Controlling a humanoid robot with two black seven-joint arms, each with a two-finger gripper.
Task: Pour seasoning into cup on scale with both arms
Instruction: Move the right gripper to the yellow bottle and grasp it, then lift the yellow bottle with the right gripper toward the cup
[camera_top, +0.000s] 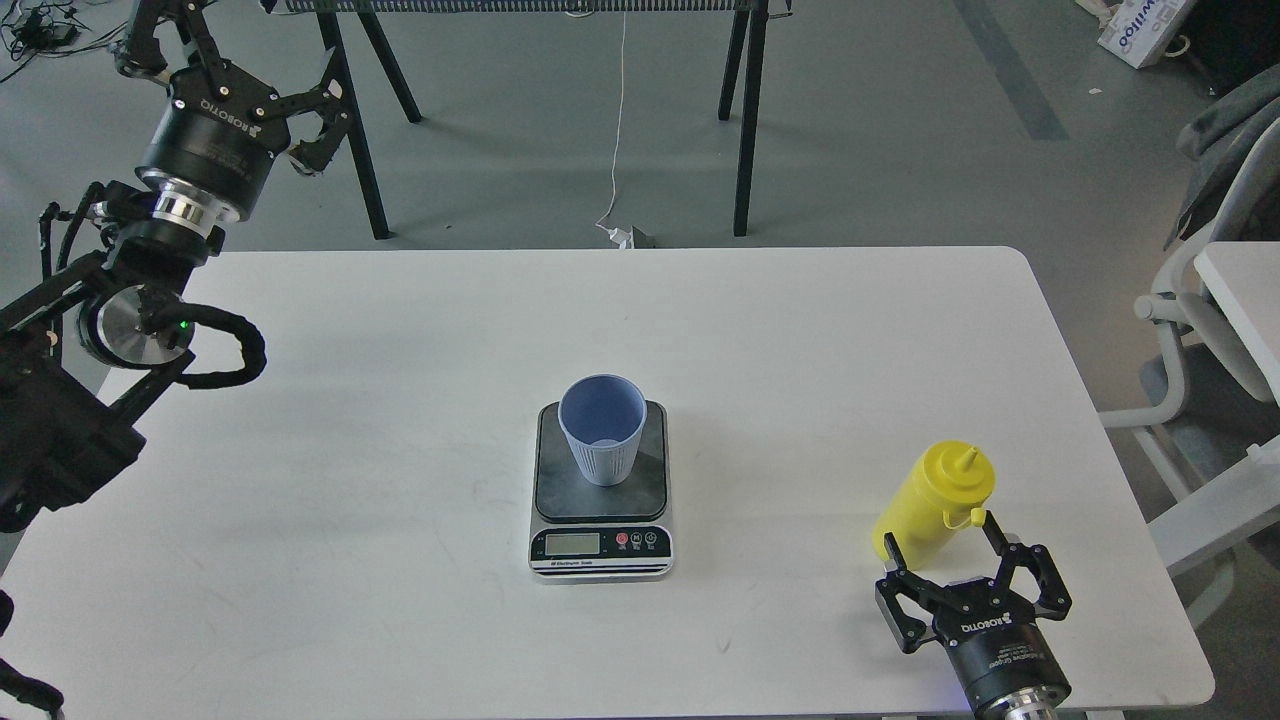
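The yellow seasoning bottle (935, 503) stands upright on the white table (400, 330) at the right front. The light-blue cup (603, 428) stands upright and empty on the dark plate of the scale (601, 495) in the table's middle. My right gripper (942, 545) is open just in front of the bottle's base, its fingers reaching either side of the bottle's foot, not closed on it. My left gripper (235, 55) is open and empty, raised beyond the table's far left corner.
Black trestle legs (745, 110) and a white cable (618, 150) are on the floor behind the table. A white chair (1210, 340) stands to the right of the table. A cardboard box (1145, 28) sits at the far right.
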